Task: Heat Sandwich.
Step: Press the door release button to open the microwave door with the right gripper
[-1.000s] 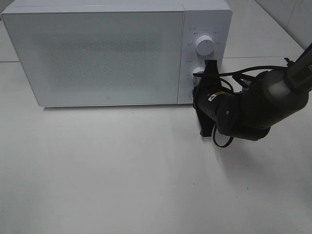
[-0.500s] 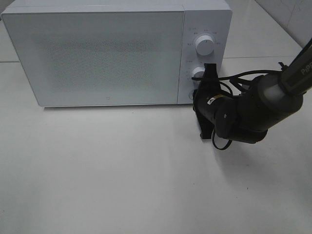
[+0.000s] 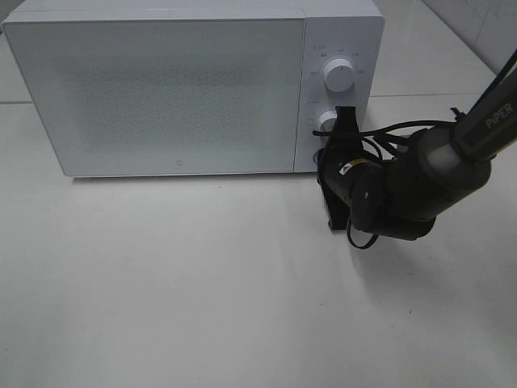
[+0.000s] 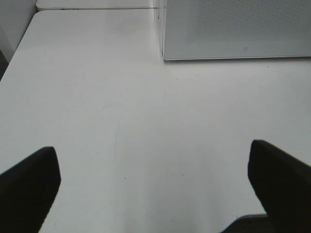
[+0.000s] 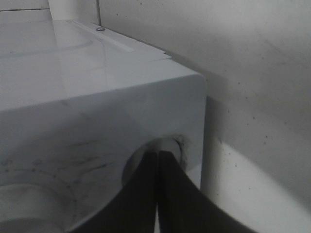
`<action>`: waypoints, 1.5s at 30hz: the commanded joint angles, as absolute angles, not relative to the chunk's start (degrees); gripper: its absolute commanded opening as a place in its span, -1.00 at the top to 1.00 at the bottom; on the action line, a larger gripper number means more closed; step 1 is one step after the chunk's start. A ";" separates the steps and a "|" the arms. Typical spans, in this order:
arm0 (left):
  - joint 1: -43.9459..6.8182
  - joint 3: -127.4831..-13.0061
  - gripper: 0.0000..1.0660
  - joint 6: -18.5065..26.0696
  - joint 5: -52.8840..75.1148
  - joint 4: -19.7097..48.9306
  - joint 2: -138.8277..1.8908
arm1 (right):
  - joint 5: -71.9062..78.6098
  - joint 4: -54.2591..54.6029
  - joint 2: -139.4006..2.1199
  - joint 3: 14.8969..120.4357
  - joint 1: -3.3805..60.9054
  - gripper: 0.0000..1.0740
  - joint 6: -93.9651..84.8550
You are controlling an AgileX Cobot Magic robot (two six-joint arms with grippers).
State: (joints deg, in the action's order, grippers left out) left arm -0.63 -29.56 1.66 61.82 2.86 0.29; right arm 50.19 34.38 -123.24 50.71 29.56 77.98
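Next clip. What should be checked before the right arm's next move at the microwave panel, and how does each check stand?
1. Right gripper jaws shut: ok.
2. Its tips lined up on the round button at the panel's lower corner: ok.
3. Contact with that button: cannot tell.
4. Microwave door shut: ok.
5. Left gripper open, away from the door: ok.
6. Sandwich in view: not ok, no view shows it.

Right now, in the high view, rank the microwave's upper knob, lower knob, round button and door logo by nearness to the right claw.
1. Round button, panel bottom, at right claw.
2. Lower knob, just above.
3. Upper knob, panel top.
4. Door logo, far left.
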 commanded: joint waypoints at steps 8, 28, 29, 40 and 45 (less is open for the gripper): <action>-0.52 -29.51 -0.83 1.55 61.59 3.27 1.20 | 59.59 36.61 -123.53 55.92 27.56 1.00 73.51; -0.52 -29.51 -0.83 1.55 61.59 3.27 1.20 | 58.27 38.56 -123.47 58.61 27.56 1.00 71.28; -0.52 -29.51 -0.83 1.55 61.59 3.27 1.20 | 57.52 38.56 -123.30 58.61 27.62 1.00 71.28; -0.52 -29.51 -0.83 1.55 61.59 3.27 1.20 | 51.22 38.56 -121.35 56.21 27.62 1.00 71.28; -0.52 -29.51 -0.83 1.55 61.59 3.27 1.20 | 48.47 38.56 -119.98 53.69 27.67 1.00 71.33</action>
State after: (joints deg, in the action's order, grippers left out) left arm -0.63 -29.56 1.66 61.82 2.86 0.29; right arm 43.95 39.30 -122.10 53.74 28.82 72.14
